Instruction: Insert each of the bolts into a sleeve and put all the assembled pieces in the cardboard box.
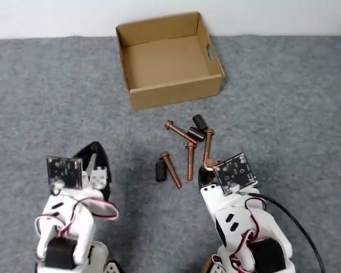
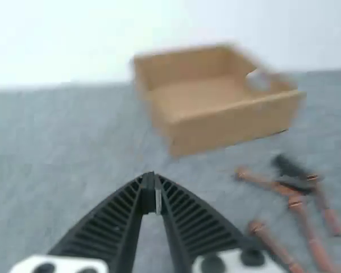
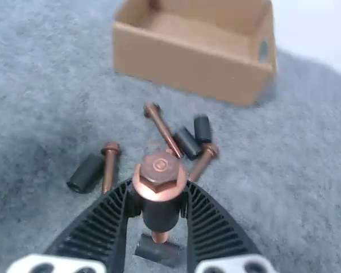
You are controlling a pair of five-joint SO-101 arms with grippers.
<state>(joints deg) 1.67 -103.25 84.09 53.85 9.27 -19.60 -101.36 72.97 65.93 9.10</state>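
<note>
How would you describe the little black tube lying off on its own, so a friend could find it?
Start at the cardboard box; just in front of it is a pile of copper bolts. At the pile's left edge a short black sleeve lies beside a single bolt. The two sleeves nearer the box sit together among crossed bolts; this one lies apart.

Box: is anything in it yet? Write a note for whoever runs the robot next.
Left gripper: shut, empty, off to the side of the parts.
Right gripper: shut on a bolt that seems to wear a sleeve.
Other bolts and loose sleeves lie on the carpet in front of the box.
Done: nothing is in the box.
Left: sleeve the bolts, then box every piece.
</note>
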